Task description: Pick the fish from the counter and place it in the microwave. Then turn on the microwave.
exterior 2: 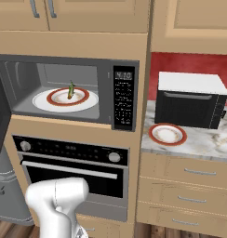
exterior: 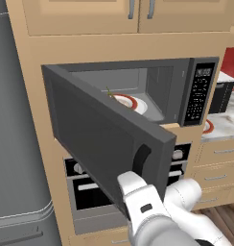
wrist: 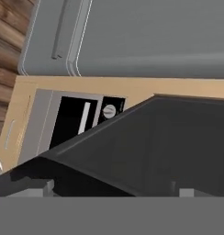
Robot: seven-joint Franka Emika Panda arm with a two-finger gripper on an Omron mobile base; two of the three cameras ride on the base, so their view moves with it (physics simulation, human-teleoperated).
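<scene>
I'm looking at the microwave (exterior 2: pixel 69 90) with its cavity exposed, and the fish (exterior 2: pixel 70 89) is already lying inside it, resting on the red-rimmed white plate (exterior 2: pixel 64 97) that is sitting on the cavity floor. From the right base camera the fish is standing near the middle of that plate, at about twelve o'clock from the arm's white body. So I'm judging the carrying part finished; the fish is no longer on the counter (exterior 2: pixel 203 139).

The microwave door (exterior: pixel 104 139) is swinging wide toward me, hinged on the left, with its black handle (exterior: pixel 140 161) at the free edge. In the left base camera my arm is reaching up right behind that edge, around six o'clock from the handle. In the hand camera I'm seeing the dark door panel (wrist: pixel 169 147) very close, running across the lower half, with the black oven (wrist: pixel 81 119) and the grey fridge (wrist: pixel 146 36) beyond it. The gripper is standing fully apart with nothing between its fingers, which suits pushing, not grasping.

I'm reading this as the door-closing step. The button panel (exterior 2: pixel 123 100) is waiting at two o'clock from the plate. A second plate (exterior 2: pixel 167 134) is sitting on the counter in front of the toaster oven (exterior 2: pixel 190 100).
</scene>
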